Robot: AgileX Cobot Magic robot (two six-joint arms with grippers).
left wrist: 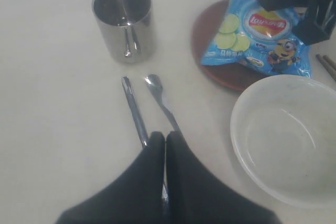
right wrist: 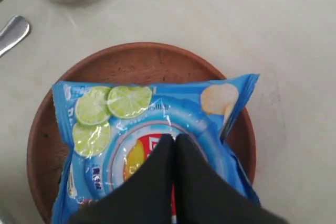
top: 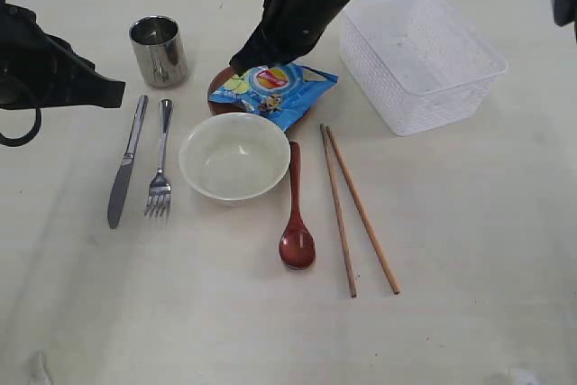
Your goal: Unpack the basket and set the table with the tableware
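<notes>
Nearest us, the desk point(top: 469, 313) holds nothing; the basket point(top: 419, 56) stands empty, far right. The bowl point(top: 234, 155) sits centre, with the plate point(top: 215, 95) behind it mostly hidden under a crisp packet point(top: 279, 87). The right tool point(right wrist: 175, 139) is closed at the packet; whether it pinches the film, we cannot tell. We would lift straight up, sparing the plate. The left tool point(left wrist: 165, 140) is closed on nothing.
</notes>
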